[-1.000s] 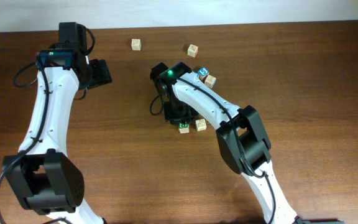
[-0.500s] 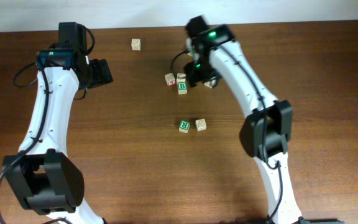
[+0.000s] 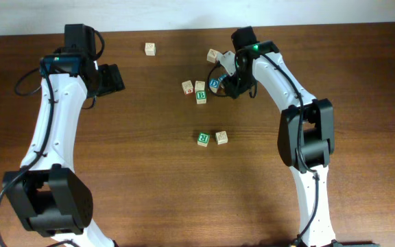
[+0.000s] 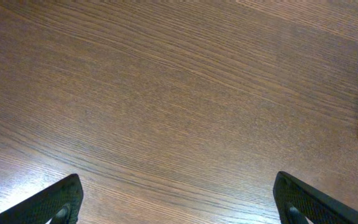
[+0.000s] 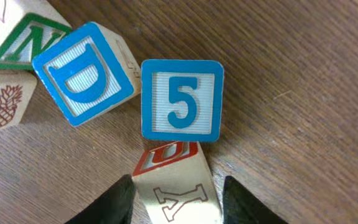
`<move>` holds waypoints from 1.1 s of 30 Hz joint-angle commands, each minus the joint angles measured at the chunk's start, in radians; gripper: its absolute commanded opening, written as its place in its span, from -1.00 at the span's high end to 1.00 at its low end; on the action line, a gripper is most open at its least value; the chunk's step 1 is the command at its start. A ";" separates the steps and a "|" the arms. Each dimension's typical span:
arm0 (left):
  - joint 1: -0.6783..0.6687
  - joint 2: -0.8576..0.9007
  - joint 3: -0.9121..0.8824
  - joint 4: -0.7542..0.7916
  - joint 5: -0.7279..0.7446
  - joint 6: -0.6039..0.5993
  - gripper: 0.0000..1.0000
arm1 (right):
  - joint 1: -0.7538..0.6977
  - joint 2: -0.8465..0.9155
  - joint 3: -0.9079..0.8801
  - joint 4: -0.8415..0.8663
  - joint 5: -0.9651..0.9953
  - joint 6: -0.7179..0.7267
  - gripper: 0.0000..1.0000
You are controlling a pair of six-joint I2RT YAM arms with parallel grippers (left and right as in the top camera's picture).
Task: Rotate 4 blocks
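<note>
Nearest on the bench [image 3: 136, 171], the green "R" block [image 3: 204, 138] stands just beside a tan block [image 3: 221, 137]. Farther back, the green "B" block [image 3: 201, 97] touches another block [image 3: 200, 86] behind it. To the right of these, the right claw [image 5: 178, 183] is closing on a red-framed cube [image 5: 174, 199], just beside the blue "5" cube [image 5: 182, 99] and the blue "D" cube [image 5: 82, 73]. The left claw [image 4: 176, 175] is spread wide above the bench.

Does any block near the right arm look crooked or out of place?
Yes. The blue D cube sits askew, turned against the straight blue 5 cube beside it. A red-lettered cube sits between the jaws of the right gripper.
</note>
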 commanded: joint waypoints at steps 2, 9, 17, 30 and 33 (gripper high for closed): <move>0.002 0.008 0.020 0.003 -0.011 -0.010 -0.92 | 0.002 -0.001 -0.002 -0.015 -0.008 0.106 0.48; 0.002 0.008 0.020 0.006 -0.011 -0.010 -0.92 | 0.004 -0.012 0.024 -0.259 -0.018 0.489 0.68; 0.002 0.008 0.020 0.009 -0.011 -0.010 -0.92 | 0.090 -0.012 0.023 -0.554 -0.028 0.554 0.66; 0.002 0.008 0.020 0.009 -0.011 -0.010 -0.96 | 0.115 -0.012 0.021 -0.652 -0.001 0.597 0.32; 0.003 0.008 0.020 0.008 -0.011 -0.010 -0.96 | 0.115 -0.012 0.021 -0.657 -0.001 0.596 0.07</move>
